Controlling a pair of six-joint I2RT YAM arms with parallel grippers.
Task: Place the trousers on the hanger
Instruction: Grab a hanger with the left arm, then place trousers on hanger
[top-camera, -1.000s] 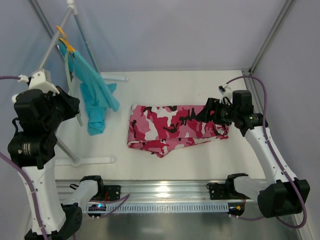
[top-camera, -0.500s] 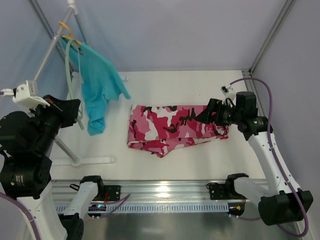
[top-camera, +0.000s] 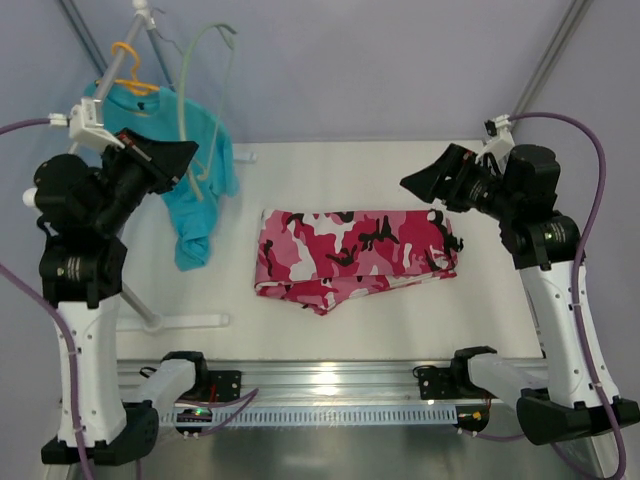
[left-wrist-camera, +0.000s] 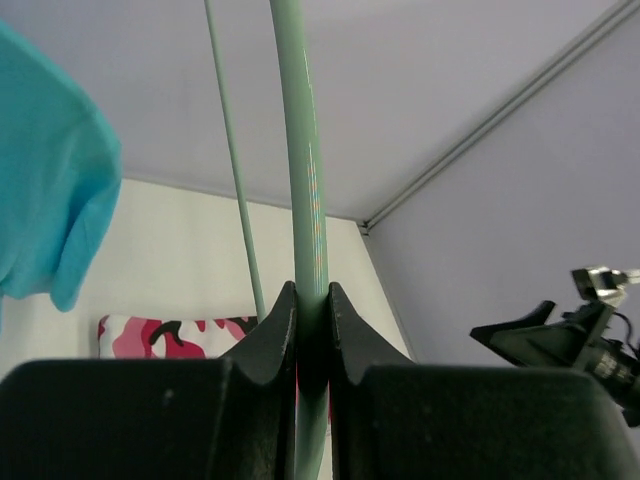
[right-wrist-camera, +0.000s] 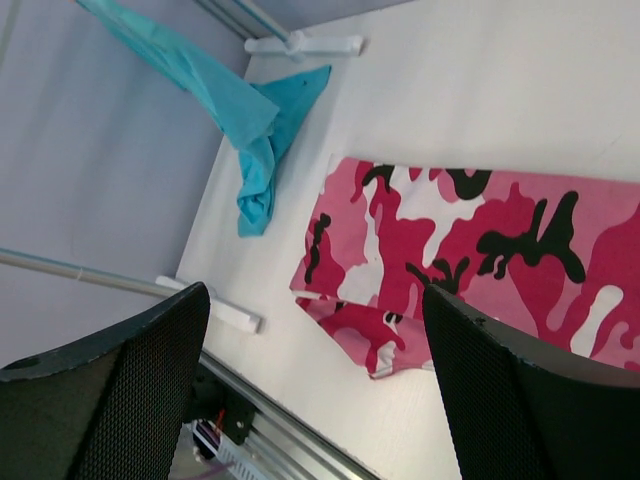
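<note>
At the upper left of the top view a white tube rack (top-camera: 180, 322) leans up and away, its foot bar flat on the pale surface (top-camera: 330, 170). An orange hanger (top-camera: 140, 88) hooks over it and carries a plain teal garment (top-camera: 192, 230), soft and creased, whose lower end hangs to the surface. Just right of that, the left claw (left-wrist-camera: 311, 300) is raised off the surface and clamped tight on the hanger (left-wrist-camera: 303, 150), a slim, smooth, slightly see-through mint-green rod. In the left wrist view the two black fingers (left-wrist-camera: 265, 335) pinch it from either side. The rod runs straight up out of the top of the frame, with a thinner rod of the same green beside it. In the top view its wire hook curves over near the upper edge, above the teal cloth. The trousers (top-camera: 355, 257) lie in the centre of the surface, folded into a flat, wide band. They are cloth in bright pink and red camouflage with black and white blotches, one folded corner poking out at the lower left edge. At the right, the right claw (top-camera: 420, 180) hangs above the trousers' right end, clear of the cloth. Its jaws are spread wide and hold nothing. The right wrist view shows its broad, dark, fine-meshed pads (right-wrist-camera: 120, 390) far apart, with the camouflage cloth between them below.
</note>
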